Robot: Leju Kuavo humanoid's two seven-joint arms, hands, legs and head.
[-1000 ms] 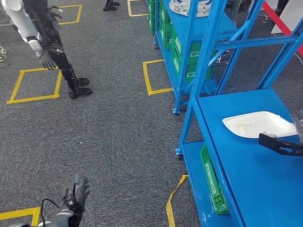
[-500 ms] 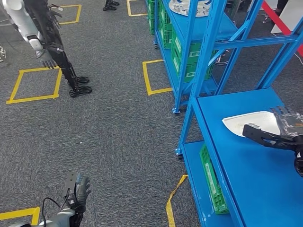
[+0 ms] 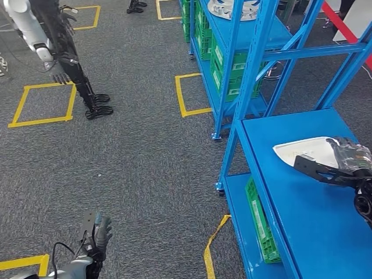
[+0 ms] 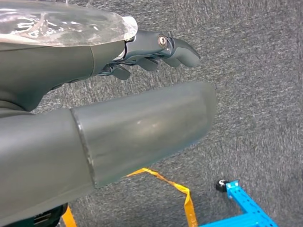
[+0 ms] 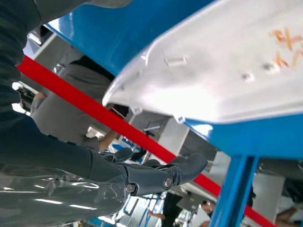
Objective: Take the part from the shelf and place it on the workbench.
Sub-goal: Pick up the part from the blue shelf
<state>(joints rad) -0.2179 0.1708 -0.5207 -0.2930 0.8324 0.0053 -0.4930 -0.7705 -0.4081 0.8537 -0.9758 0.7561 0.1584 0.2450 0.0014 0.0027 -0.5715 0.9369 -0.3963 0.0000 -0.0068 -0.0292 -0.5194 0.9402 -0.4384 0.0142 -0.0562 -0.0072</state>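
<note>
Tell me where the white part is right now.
In the head view the white part lies on the blue shelf at right, with the right hand over its near edge.

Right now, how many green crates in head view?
More than 3: one low under the near blue shelf, several stacked in the far rack, front and behind. More may be hidden.

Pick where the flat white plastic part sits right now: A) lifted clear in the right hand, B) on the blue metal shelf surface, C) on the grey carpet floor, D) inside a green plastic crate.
B: in the head view the flat white plastic part lies on the blue metal shelf surface, with the right hand reaching over it, fingers extended rather than visibly closed around it.
</note>
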